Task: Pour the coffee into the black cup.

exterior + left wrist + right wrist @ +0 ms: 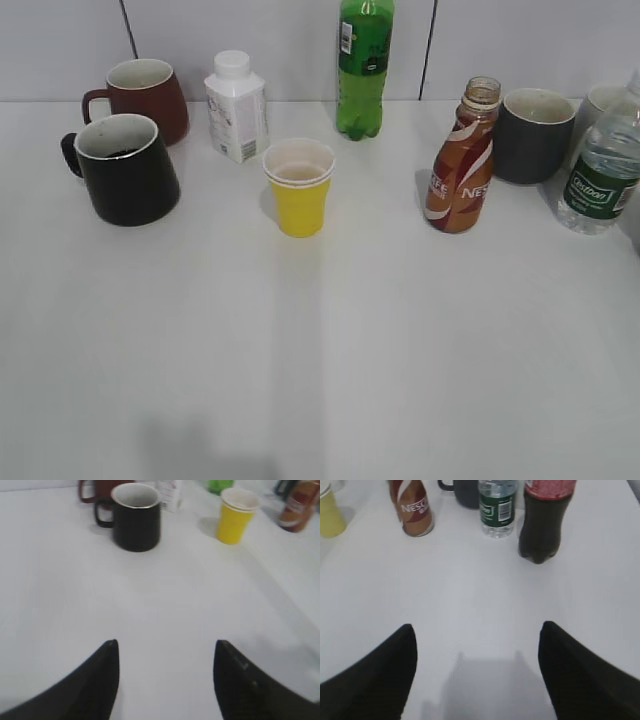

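The brown NESCAFE coffee bottle (461, 165) stands upright and uncapped at the right of the table; it also shows in the right wrist view (412, 507) and the left wrist view (298, 505). The black cup (125, 168) stands at the left with a little dark liquid inside; it also shows in the left wrist view (136, 517). My left gripper (166, 645) is open and empty, well short of the cup. My right gripper (476, 630) is open and empty, well short of the bottle. Neither gripper shows in the exterior view.
A maroon mug (143, 95), white carton-shaped bottle (236, 106), tall green bottle (364, 68) and dark grey mug (533, 134) stand along the back. A yellow cup (299, 186) stands mid-table. A water bottle (603, 170) and cola bottle (543, 515) stand at the right.
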Motion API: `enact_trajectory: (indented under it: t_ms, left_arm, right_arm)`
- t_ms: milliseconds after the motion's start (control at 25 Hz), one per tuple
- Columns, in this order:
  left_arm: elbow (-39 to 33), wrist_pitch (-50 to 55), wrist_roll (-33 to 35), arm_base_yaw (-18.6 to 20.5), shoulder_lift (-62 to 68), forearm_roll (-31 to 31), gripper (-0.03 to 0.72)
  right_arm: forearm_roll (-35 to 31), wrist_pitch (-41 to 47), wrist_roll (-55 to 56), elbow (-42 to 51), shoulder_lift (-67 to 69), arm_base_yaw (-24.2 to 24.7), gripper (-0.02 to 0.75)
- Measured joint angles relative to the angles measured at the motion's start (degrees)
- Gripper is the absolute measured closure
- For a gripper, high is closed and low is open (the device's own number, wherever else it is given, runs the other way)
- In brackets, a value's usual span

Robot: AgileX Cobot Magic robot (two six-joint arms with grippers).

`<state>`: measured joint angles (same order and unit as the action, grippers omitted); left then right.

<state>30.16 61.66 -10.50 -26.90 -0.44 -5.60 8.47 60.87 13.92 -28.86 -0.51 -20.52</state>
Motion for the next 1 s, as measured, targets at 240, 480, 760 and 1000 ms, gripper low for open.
enact_trajectory:
  t_ms: [240, 480, 760, 1000]
  left_arm:
    - [0.0, 0.0, 0.0, 11.3, 0.0, 0.0, 0.237]
    - [0.0, 0.0, 0.0, 18.9, 0.0, 0.0, 0.237]
    - [0.0, 0.0, 0.0, 23.1, 0.0, 0.0, 0.237]
    - [0.0, 0.0, 0.0, 23.9, 0.0, 0.0, 0.237]
  right_arm:
    - [0.0, 0.0, 0.0, 0.0, 0.0, 8.0, 0.148]
    - [0.0, 0.0, 0.0, 0.0, -0.1, 13.8, 0.148]
    - [0.0, 0.0, 0.0, 0.0, -0.1, 14.5, 0.149]
    - [-0.1, 0.0, -0.1, 0.0, -0.1, 14.5, 0.149]
